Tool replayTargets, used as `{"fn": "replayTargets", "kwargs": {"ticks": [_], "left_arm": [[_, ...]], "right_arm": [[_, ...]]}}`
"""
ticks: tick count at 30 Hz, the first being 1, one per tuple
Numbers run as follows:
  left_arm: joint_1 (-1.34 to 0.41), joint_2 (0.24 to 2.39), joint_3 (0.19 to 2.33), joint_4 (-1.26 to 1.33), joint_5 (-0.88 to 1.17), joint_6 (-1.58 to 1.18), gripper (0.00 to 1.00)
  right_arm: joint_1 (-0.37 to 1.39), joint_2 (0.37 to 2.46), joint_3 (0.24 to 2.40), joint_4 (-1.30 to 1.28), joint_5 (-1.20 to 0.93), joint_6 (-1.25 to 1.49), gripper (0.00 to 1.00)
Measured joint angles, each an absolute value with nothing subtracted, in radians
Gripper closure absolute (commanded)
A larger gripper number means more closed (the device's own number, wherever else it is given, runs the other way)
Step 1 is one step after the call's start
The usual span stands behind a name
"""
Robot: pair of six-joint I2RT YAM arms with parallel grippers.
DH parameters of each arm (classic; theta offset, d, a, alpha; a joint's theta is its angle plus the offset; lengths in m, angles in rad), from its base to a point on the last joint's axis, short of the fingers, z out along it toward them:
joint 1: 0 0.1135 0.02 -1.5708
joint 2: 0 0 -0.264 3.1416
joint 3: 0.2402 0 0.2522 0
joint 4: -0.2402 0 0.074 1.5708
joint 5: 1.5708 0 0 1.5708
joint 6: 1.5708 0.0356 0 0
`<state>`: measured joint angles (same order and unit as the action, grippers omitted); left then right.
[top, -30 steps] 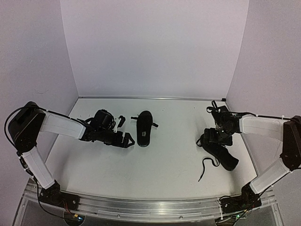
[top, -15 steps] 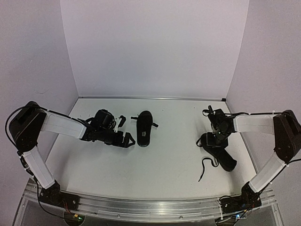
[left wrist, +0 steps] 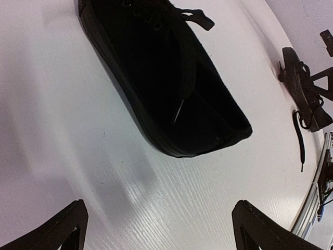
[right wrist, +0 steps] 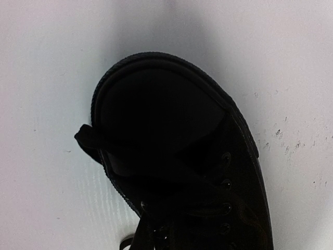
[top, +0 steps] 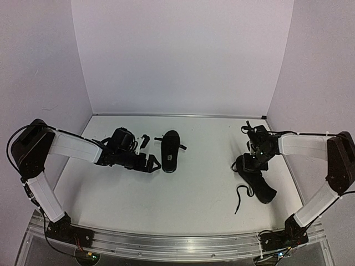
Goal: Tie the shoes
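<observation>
Two small all-black low-top shoes on white tabletop [top: 194, 205]. Left gripper [top: 152, 163]: jaws wide, empty, just beside left shoe [top: 169, 151]. Right gripper [top: 255, 157]: closed over right shoe [top: 258, 183]; whether it pinches the thin black lace [left wrist: 298, 136], cannot tell. Risk: missed lace, or pull drags the light shoe instead of tightening.

1 black shoe [right wrist: 171, 156] fills the frame from the centre down to 5 o'clock, its rounded toe cap pointing to 12 o'clock. A flat lace end [right wrist: 86, 136] sticks out past the sole at 9 o'clock. A row of eyelets [right wrist: 225, 183] runs down at 4 o'clock, and dark laces [right wrist: 151, 229] show near 6 o'clock. The white table [right wrist: 47, 78] carries small dark specks [right wrist: 283, 138] at 3 o'clock.
</observation>
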<state>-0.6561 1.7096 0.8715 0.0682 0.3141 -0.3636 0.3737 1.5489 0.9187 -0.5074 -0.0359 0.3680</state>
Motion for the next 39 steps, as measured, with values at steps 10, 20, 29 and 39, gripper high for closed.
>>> {"fn": "replayTargets", "kwargs": {"ticks": [10, 20, 29, 39], "left_arm": [[-0.911, 1.842, 0.961, 0.197, 0.332, -0.279, 0.02], [-1.113, 2.139, 1.237, 0.337, 0.249, -0.201, 0.08], [-1.116, 2.394, 1.546, 0.348, 0.168, -0.185, 0.18], [-1.131, 2.502, 1.705, 0.318, 0.172, -0.167, 0.98]], "right_arm": [[0.378, 1.456, 0.999, -0.497, -0.097, 0.403, 1.0], [0.378, 1.456, 0.999, -0.468, -0.142, 0.436, 1.0], [0.378, 1.456, 0.992, -0.444, -0.156, 0.441, 1.0], [0.378, 1.456, 0.989, -0.427, -0.167, 0.453, 1.0]]}}
